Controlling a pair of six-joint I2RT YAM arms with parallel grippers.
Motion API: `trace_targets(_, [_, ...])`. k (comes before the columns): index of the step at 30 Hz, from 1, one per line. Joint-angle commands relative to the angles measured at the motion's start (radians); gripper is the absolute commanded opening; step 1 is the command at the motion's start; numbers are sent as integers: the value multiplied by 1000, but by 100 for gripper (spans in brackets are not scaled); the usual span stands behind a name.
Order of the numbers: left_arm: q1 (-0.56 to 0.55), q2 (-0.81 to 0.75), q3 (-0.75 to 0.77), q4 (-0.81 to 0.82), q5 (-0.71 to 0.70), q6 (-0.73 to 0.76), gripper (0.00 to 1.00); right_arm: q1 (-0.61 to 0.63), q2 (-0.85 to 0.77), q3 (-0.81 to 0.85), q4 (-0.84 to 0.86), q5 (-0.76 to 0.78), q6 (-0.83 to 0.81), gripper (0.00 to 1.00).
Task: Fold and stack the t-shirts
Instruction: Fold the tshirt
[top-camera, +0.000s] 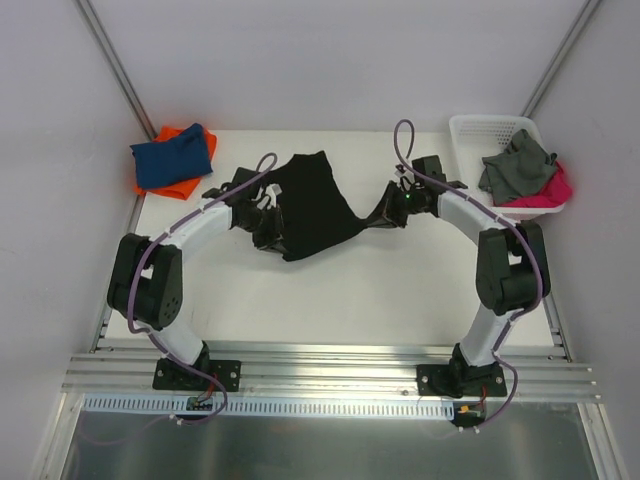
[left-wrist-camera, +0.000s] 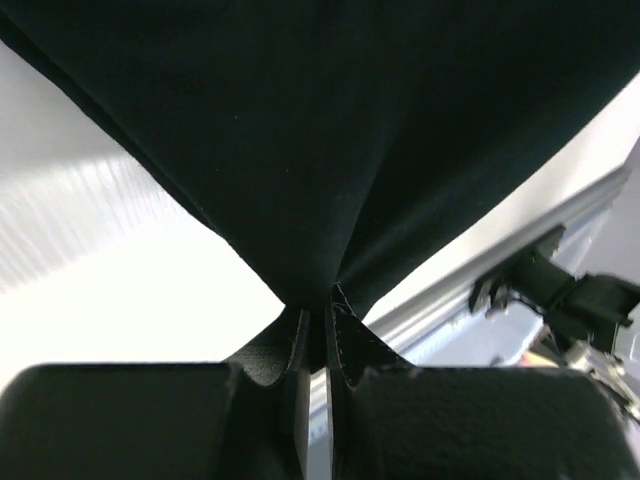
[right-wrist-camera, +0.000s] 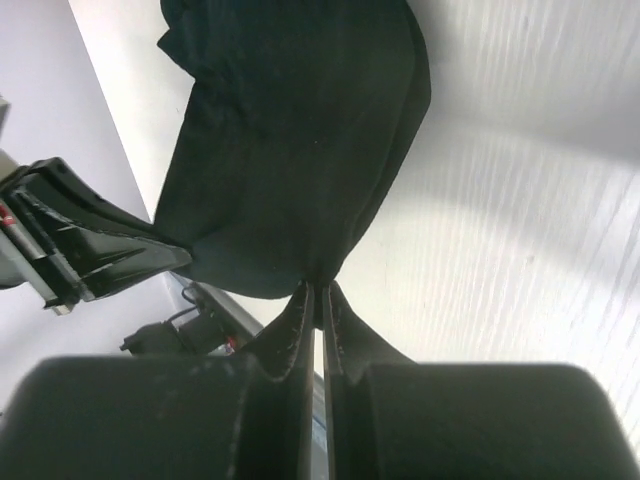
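Note:
A black t-shirt (top-camera: 312, 205) hangs stretched between my two grippers above the middle of the white table. My left gripper (top-camera: 268, 222) is shut on its left edge; in the left wrist view the dark cloth (left-wrist-camera: 330, 130) fans out from the pinched fingertips (left-wrist-camera: 318, 303). My right gripper (top-camera: 392, 212) is shut on the shirt's right corner; in the right wrist view the black t-shirt (right-wrist-camera: 290, 150) droops away from the closed jaws (right-wrist-camera: 318, 292). A folded blue t-shirt (top-camera: 173, 157) lies on an orange t-shirt (top-camera: 160, 186) at the table's far left corner.
A white slotted basket (top-camera: 480, 128) stands at the far right, holding a grey garment (top-camera: 515, 168) and a pink one (top-camera: 552, 189). Metal frame posts rise at both back corners. An aluminium rail (top-camera: 330, 362) runs along the near edge by the arm bases.

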Motion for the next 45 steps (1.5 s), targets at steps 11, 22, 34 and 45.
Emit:
trace_targets(11, [-54,-117,-154,-101,19,-65,0,21,-311,-340,1,25,-3,0])
trace_targets(22, [-56,-127,-83,-103,-416,40,0,154,-218,-276,55,51,12,0])
trace_targets(34, [-56,-157,-20,-168,-548,126,0,178,-144,-147,27,62,-5,0])
trace_targets(45, [-53,-172,-71,-227,-428,77,64,185,-90,-138,27,68,-6,0])
